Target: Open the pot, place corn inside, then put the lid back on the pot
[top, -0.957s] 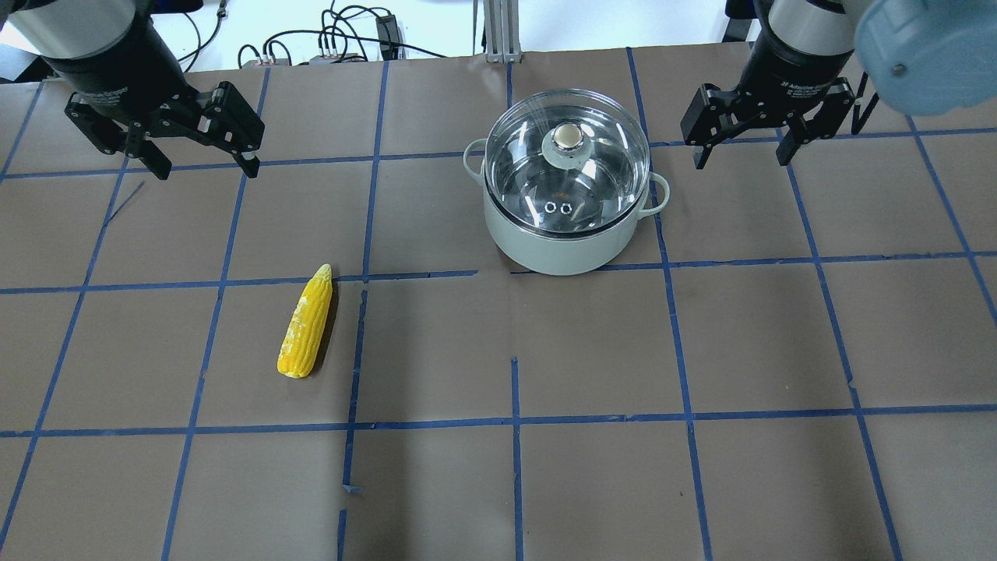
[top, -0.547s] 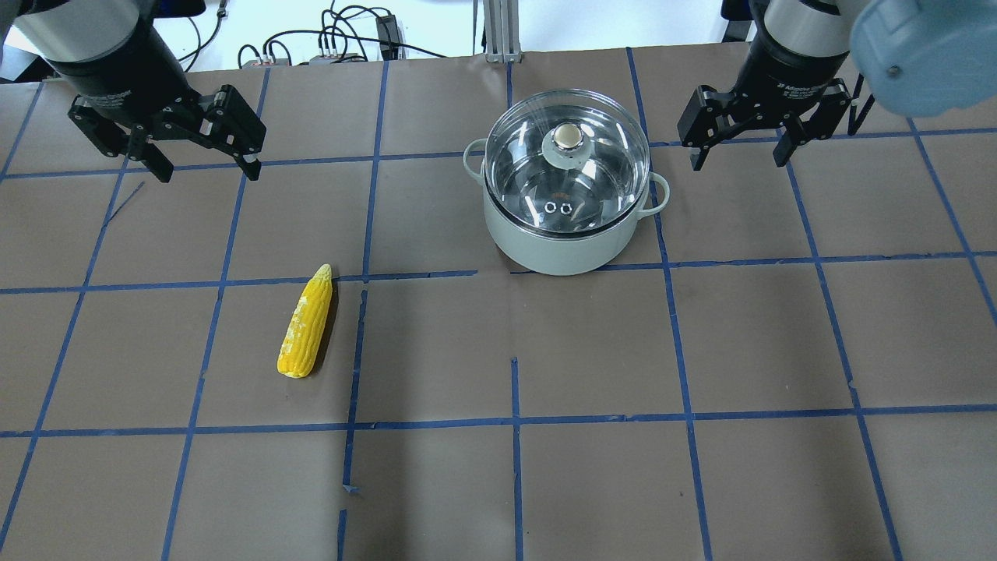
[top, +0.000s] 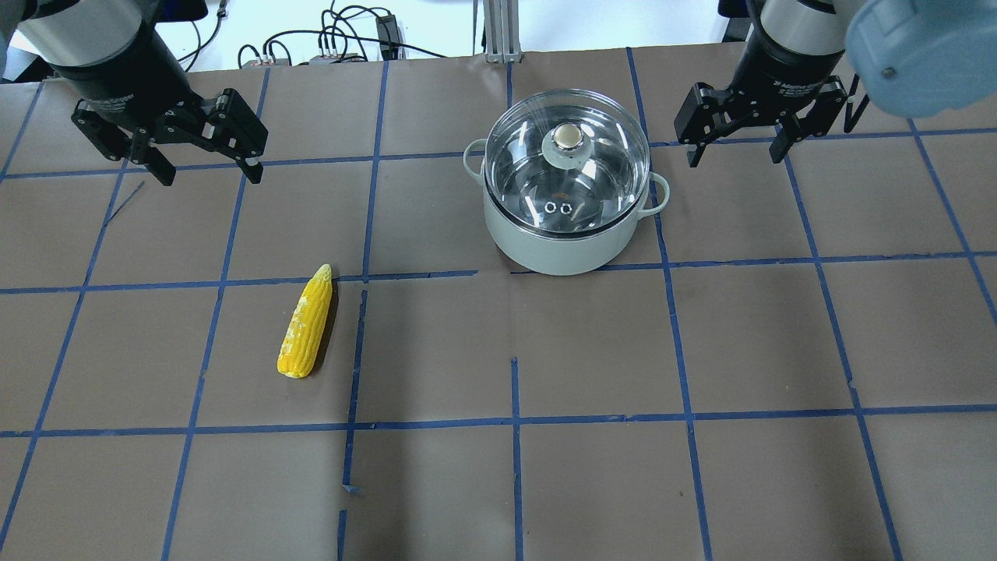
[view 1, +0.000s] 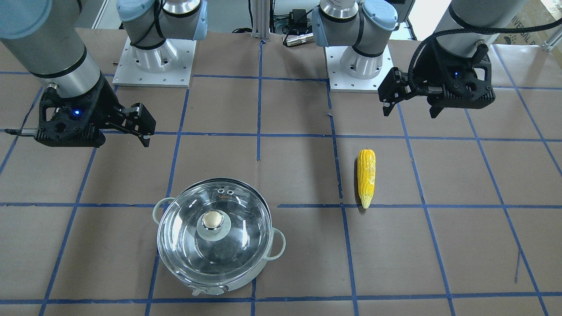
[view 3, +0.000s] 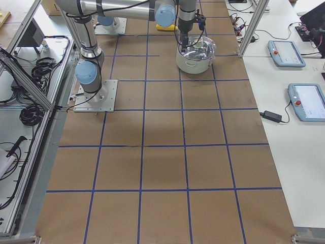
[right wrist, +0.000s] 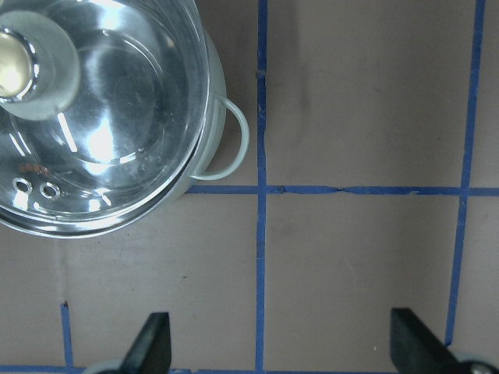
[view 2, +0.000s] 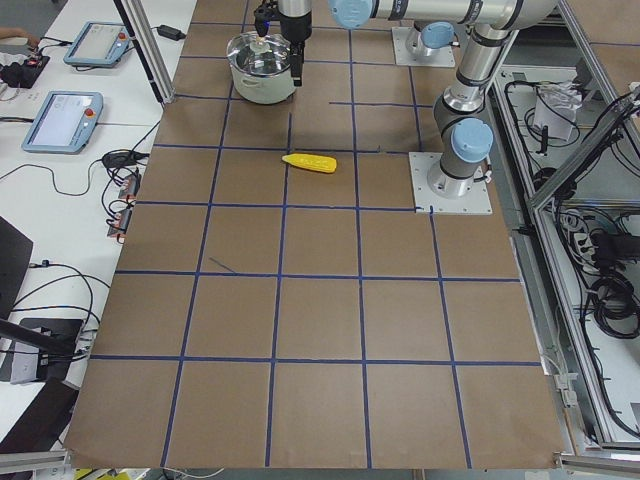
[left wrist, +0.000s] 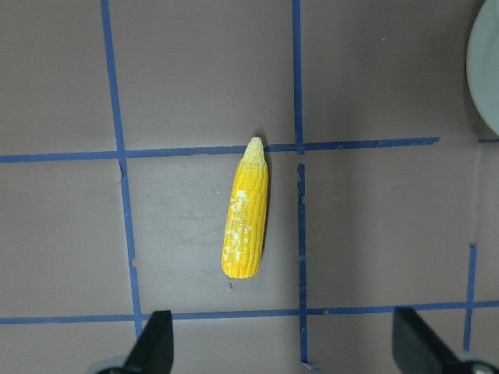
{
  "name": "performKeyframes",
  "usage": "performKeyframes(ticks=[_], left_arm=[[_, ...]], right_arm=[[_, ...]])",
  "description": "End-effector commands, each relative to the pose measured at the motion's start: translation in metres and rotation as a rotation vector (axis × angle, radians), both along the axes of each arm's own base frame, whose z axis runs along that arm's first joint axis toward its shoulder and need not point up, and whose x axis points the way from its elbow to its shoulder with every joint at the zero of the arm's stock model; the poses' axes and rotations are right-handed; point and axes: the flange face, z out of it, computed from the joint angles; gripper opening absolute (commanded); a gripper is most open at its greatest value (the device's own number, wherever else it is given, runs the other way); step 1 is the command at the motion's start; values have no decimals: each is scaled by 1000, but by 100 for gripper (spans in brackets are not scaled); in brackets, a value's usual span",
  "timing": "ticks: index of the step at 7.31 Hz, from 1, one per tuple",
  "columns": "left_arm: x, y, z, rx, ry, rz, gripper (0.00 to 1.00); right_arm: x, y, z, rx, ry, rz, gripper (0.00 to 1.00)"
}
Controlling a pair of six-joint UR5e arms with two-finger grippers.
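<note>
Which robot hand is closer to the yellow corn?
The left. The left gripper hovers open on the corn's side of the table, not touching it. The right gripper hovers past the pot, much farther away.

Overhead, front cameras oppose, sharing pot (top: 545, 249), corn (top: 305, 323); wrist cameras close, straight down.

left wrist: pot (left wrist: 487, 62) cut by right edge | right wrist: lid (right wrist: 101, 117) cut left, top
</note>
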Motion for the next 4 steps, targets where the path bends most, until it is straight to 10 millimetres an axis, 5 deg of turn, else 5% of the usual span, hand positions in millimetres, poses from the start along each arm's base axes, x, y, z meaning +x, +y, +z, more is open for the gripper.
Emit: performKeyframes(ticks=[1,2,4], left_arm=[[0,0,-2,5,-3,-3,100],[0,2,-1,3,-5,-1,100],[0,1,-3,3,-3,-1,100]], right_arm=[[62,-15,-6,-63,1,1,100],[107,-31,-16,-65,-3,1,100],[149,-72,-48,-83,-9,1,100]])
